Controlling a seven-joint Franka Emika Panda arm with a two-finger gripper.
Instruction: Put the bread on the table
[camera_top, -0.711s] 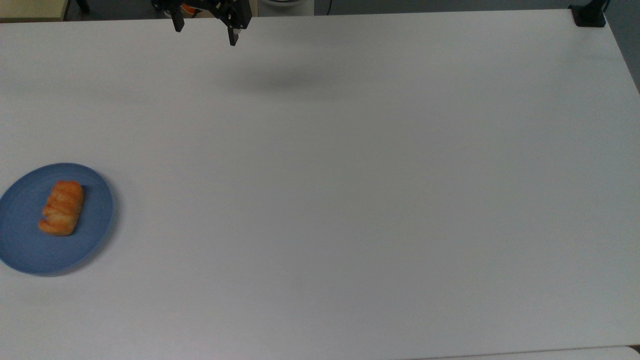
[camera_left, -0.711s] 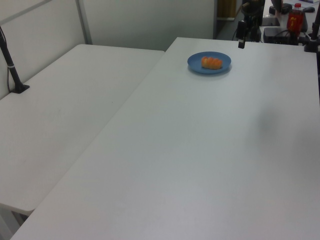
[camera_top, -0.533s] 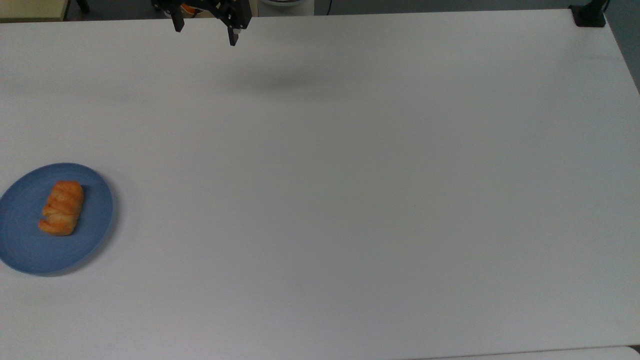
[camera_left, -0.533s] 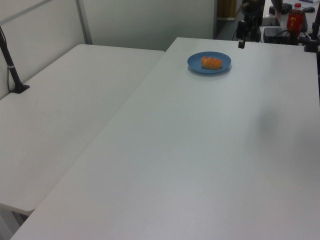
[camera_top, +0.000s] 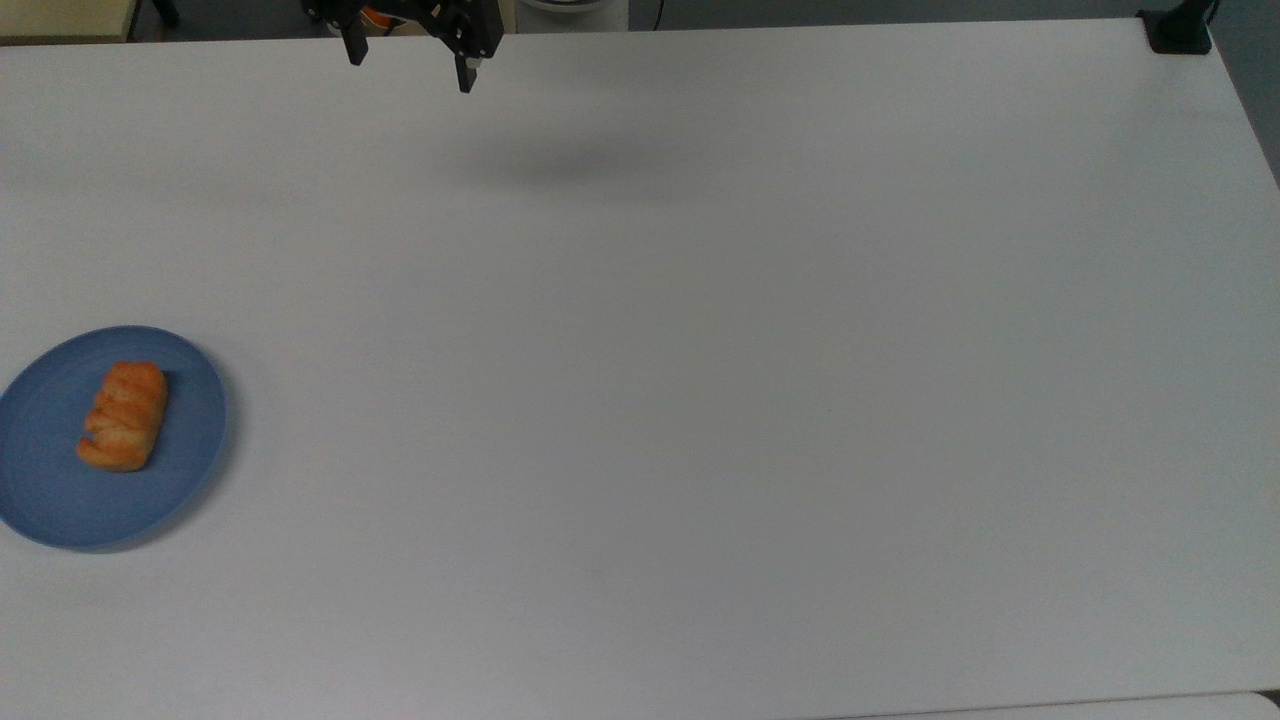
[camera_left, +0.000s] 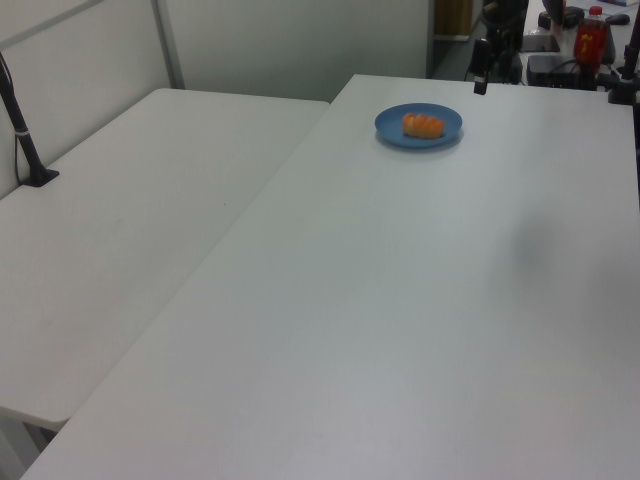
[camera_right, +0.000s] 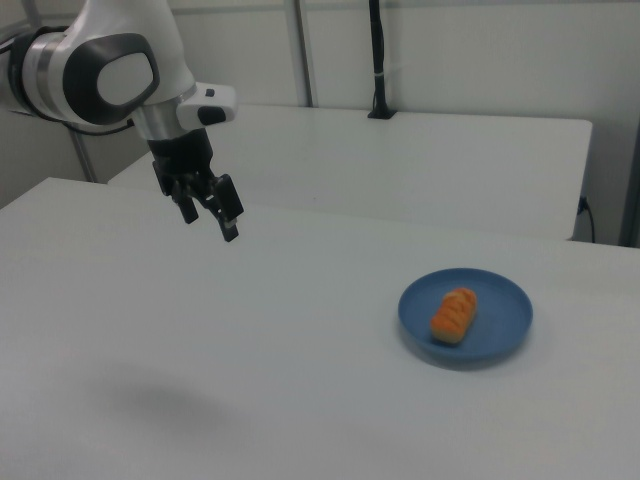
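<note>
The bread (camera_top: 124, 416), a small golden-orange ridged roll, lies on a round blue plate (camera_top: 190, 470) at the top view's left edge. It shows again as bread (camera_left: 423, 124) on the plate (camera_left: 392, 129) in the left view, and as bread (camera_right: 453, 315) on the plate (camera_right: 505, 330) in the right view. The white table (camera_top: 700, 380) spreads under both. My gripper (camera_top: 410, 70) hangs high above the table's far edge, well away from the plate, fingers apart and holding nothing. The right view has the gripper (camera_right: 208, 217) left of the plate.
A second white table (camera_left: 140, 230) stands alongside in the left view. A black clamp base (camera_top: 1178, 32) sits on the top view's upper right corner. A red-labelled bottle (camera_left: 590, 38) and dark equipment stand beyond the table's far end.
</note>
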